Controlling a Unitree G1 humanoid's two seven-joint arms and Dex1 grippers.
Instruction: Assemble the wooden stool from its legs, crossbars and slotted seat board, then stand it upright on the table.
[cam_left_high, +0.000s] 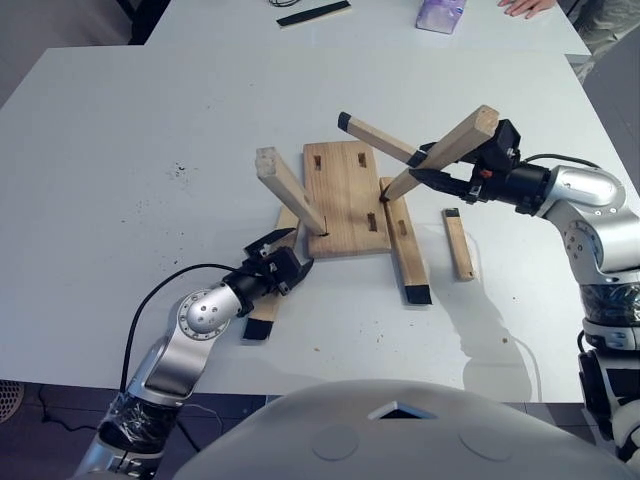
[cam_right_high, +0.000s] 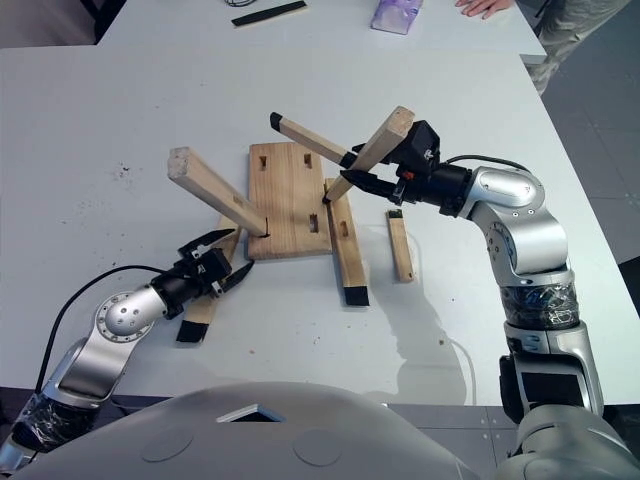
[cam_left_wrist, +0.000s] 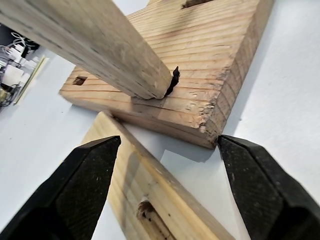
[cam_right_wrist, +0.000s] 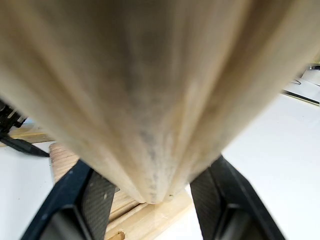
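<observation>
Sprawling across nearly the whole frame, the white table (cam_left_high: 150, 150) carries the lot. Dead centre lies the seat board (cam_left_high: 345, 200), flat, slots facing up. Look at the corner leg (cam_left_high: 288, 188): foot jammed into the board's lower-left corner, leaning up and away toward the left of the frame! Right of centre the gripped leg (cam_left_high: 445, 150) slants steeply, bare top end toward the upper right, lower end down at the board's right edge. Jutting out by it is a black-capped crossbar (cam_left_high: 378, 137), tilted, cap pointing to upper centre; where its other end sits, I can't tell. Just right of the board the flat leg (cam_left_high: 408, 255) lies on the table, black foot toward the bottom of the frame. Right of that, apart, is the short crossbar (cam_left_high: 459, 243). Lower left of the board another wooden piece (cam_left_wrist: 150, 190) lies flat. Right gripper (cam_left_high: 425, 168): clamped on the gripped leg, a finger on either side. Left gripper (cam_left_high: 298, 248): fingers spread wide, holding nothing, poised over that wooden piece, near the board's lower-left corner.
</observation>
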